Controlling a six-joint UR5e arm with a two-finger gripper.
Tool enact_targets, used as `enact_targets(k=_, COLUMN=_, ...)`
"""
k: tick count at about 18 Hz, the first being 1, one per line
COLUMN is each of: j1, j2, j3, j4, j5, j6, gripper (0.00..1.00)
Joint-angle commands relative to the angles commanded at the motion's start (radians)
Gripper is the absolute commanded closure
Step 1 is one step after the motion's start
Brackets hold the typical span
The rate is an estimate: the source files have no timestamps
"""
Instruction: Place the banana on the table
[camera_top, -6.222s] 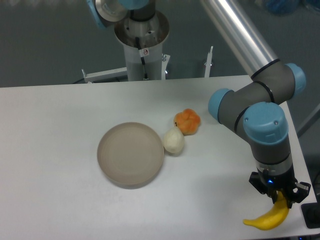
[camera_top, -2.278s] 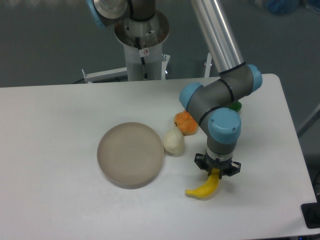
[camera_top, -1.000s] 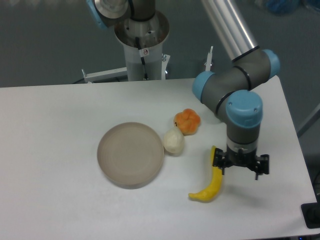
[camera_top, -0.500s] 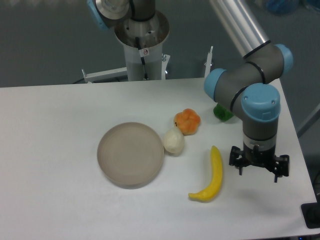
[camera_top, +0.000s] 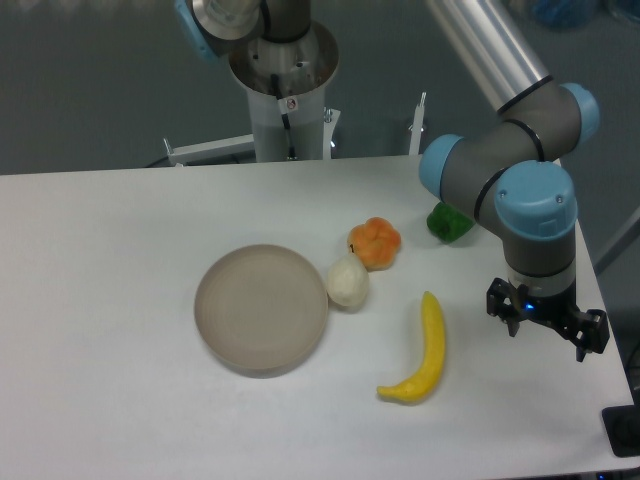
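Camera view, fixed, looking down across the white surface (camera_top: 120, 250) that fills most of the frame. The banana (camera_top: 423, 352) lies flat on the surface, lower right of centre. Its curved yellow body runs from a pointed upper tip to a lower end that bends toward the left of the frame. Nothing touches it.

The gripper (camera_top: 547, 327) hangs to the right of the banana, near the right edge of the frame, clear of the fruit and holding nothing. Its two dark fingers (camera_top: 505, 303) are spread apart, one to the left and one to the lower right (camera_top: 590, 337). Above the gripper, the grey and blue wrist joints (camera_top: 535, 215) rise to a silver arm tube (camera_top: 480, 40) that exits at the top of the frame.

A round beige-grey plate (camera_top: 262, 308) sits left of centre. A pale cream egg-shaped fruit (camera_top: 347, 282) rests just beside the plate's right rim; whether the two touch cannot be told. A lumpy orange fruit (camera_top: 375, 242) sits up and to the right of the cream fruit, close against it. A green object (camera_top: 447, 222) is partly hidden behind the wrist joints, upper right of the orange fruit.

The arm's base column (camera_top: 285, 80) stands behind the far edge of the surface, upper centre of the frame.
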Motion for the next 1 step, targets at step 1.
enact_targets(k=1, j1=0.0, j2=0.002, j3=0.0, j4=0.0, j5=0.0, j6=0.0, gripper=0.0)
